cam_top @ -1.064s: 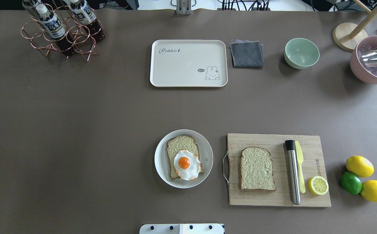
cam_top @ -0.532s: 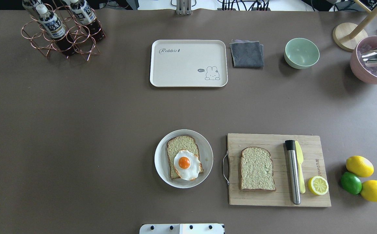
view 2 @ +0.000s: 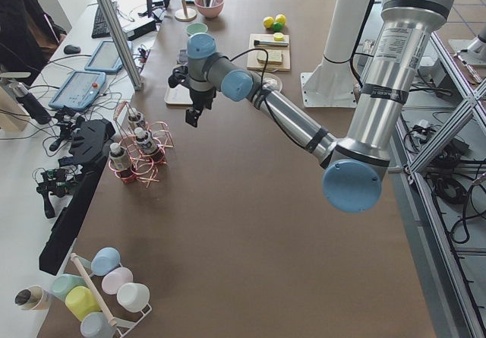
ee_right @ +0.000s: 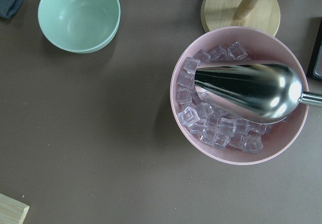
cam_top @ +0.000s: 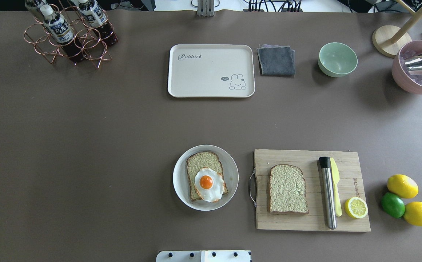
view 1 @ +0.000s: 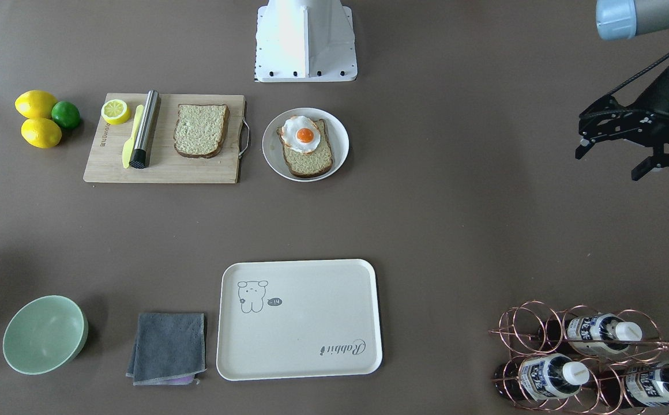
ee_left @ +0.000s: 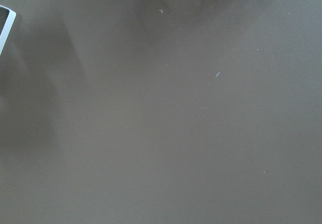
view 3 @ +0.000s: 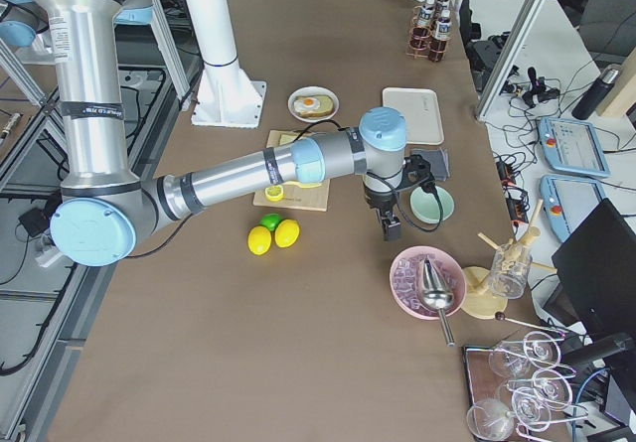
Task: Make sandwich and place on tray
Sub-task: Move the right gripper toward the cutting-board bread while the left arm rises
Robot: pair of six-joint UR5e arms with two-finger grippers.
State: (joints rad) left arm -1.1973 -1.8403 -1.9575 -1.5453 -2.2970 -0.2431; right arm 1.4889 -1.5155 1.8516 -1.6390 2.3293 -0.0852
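One bread slice [cam_top: 200, 162] lies on a round white plate [cam_top: 233, 174] with a fried egg [cam_top: 207, 183] on top. A second slice [cam_top: 287, 189] lies on the bamboo cutting board [cam_top: 305, 222]. The cream tray [cam_top: 203, 76] sits empty at the far middle; it also shows in the front view [view 1: 311, 311]. My left gripper [view 1: 608, 165] hangs open and empty above bare table far to the robot's left, near the bottle rack. My right gripper [view 3: 391, 229] shows only in the right side view, above the table between the green bowl and the pink bowl; it is open and empty.
A copper rack with bottles [cam_top: 69, 32] stands far left. A grey cloth [cam_top: 276, 60], a green bowl [cam_top: 337, 59] and a pink bowl of ice with a scoop [cam_top: 418, 69] stand far right. A metal muddler [cam_top: 328, 196], yellow knife [cam_top: 335, 182] and lemon half [cam_top: 355, 207] lie on the board; lemons and a lime [cam_top: 392, 204] lie beside it.
A black part of the left gripper has come into the overhead view at its left edge. Nothing on the table has moved.
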